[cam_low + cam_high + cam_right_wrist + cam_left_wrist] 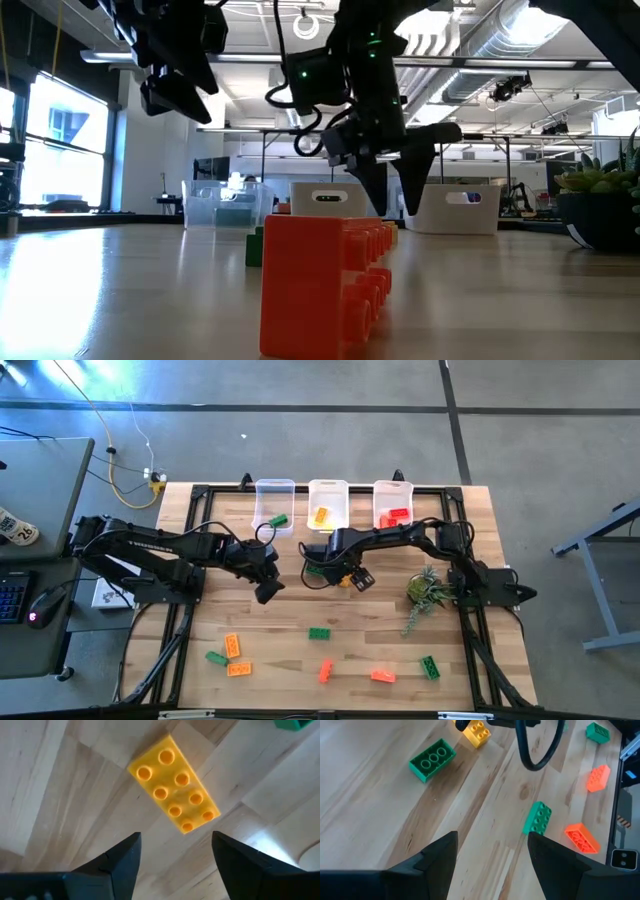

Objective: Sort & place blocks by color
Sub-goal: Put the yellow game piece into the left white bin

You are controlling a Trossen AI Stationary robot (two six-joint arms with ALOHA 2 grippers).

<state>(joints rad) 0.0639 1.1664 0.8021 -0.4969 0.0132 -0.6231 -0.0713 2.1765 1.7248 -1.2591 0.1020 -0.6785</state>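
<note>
**Two open hands over the counter, most blocks still loose**

Two hands of mine are up above the wooden counter [200, 650], and both are empty with the fingers spread. My right hand [352, 576] hangs near the middle of the counter, just in front of the middle bin. Its wrist camera looks straight down at a yellow block [174, 784] lying flat on the wood, studs up, set at a slant between my fingertips but not touched by them. My left hand [266, 592] sits a bit to the left of that, also clear of everything. From its wrist I can see a green block [432, 760] and another green one [537, 818] lying flat on the wood ahead of it.

Three clear bins line the far edge. The left bin [274, 488] has a green block in it, the middle bin [328, 488] has a yellow one, and the right bin [393, 488] holds red ones.

The rest are scattered along the near edge: an orange block [232, 645], a green one [216, 657] and another orange one [239, 669] on the left, a green block [320, 632] in the middle, then a red one [325, 671], a red-orange one [383, 676] and a green one [429, 666] toward the right. A small potted plant [428, 590] stands on the right side.
</note>
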